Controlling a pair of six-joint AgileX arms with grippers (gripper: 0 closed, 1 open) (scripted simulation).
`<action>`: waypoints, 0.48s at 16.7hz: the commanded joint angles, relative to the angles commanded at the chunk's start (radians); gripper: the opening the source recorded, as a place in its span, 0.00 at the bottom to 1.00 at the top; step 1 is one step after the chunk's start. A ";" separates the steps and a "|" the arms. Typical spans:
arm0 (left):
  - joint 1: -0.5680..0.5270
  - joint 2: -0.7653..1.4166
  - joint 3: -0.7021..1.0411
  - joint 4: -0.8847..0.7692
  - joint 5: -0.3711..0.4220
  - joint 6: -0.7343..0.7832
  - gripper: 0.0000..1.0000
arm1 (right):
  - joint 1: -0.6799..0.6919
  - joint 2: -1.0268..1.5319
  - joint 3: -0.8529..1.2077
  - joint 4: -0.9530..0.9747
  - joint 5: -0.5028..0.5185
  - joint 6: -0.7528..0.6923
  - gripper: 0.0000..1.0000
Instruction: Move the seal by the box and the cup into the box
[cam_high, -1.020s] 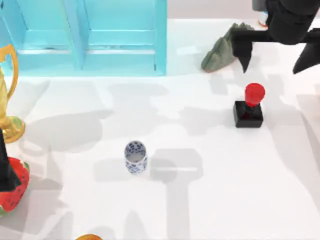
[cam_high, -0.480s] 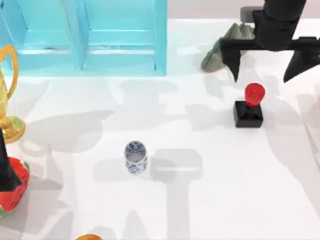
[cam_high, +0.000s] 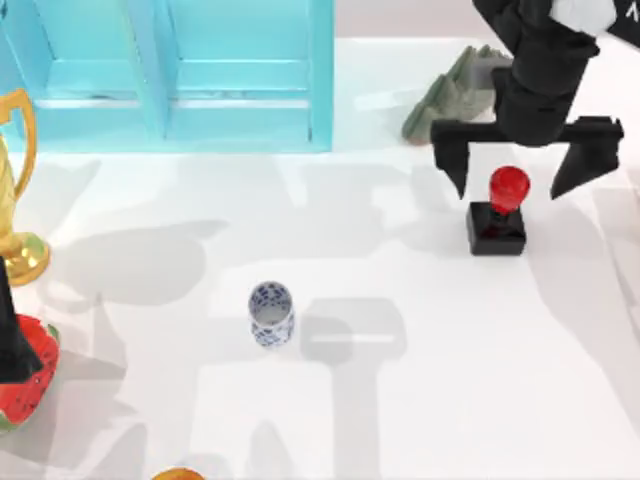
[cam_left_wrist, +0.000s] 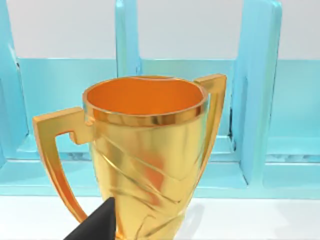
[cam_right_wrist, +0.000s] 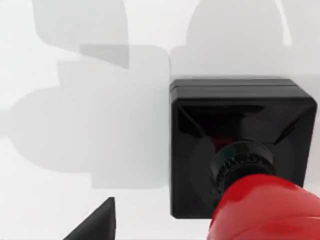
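Observation:
The seal, a red knob (cam_high: 508, 187) on a black square base (cam_high: 497, 229), stands right of centre on the white table. My right gripper (cam_high: 510, 185) hangs open over it, one finger on each side of the knob and clear of it. The right wrist view looks down on the seal (cam_right_wrist: 210, 145) close up, with one fingertip (cam_right_wrist: 95, 222) off to the side. The cup (cam_high: 271, 313), white with a blue pattern, stands upright near the middle. The turquoise box (cam_high: 240, 90) lies at the back left. My left arm (cam_high: 10, 340) is parked at the left edge.
A gold trophy (cam_high: 14, 200) stands at the left edge, close in front of my left gripper's fingertip (cam_left_wrist: 97, 225) with the box (cam_left_wrist: 260, 110) behind. A grey-green rock (cam_high: 455, 95) sits behind the seal. A red fruit (cam_high: 25, 385) and an orange object (cam_high: 180, 474) lie front left.
My right gripper has come forward and left from the back right corner and dropped until its open fingers flank the seal's knob. Seal, cup and left arm have not moved.

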 joint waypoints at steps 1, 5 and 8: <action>0.000 0.000 0.000 0.000 0.000 0.000 1.00 | 0.001 0.002 -0.039 0.039 0.000 0.001 1.00; 0.000 0.000 0.000 0.000 0.000 0.000 1.00 | 0.002 0.004 -0.092 0.094 0.000 0.002 1.00; 0.000 0.000 0.000 0.000 0.000 0.000 1.00 | 0.002 0.004 -0.092 0.094 0.000 0.002 0.92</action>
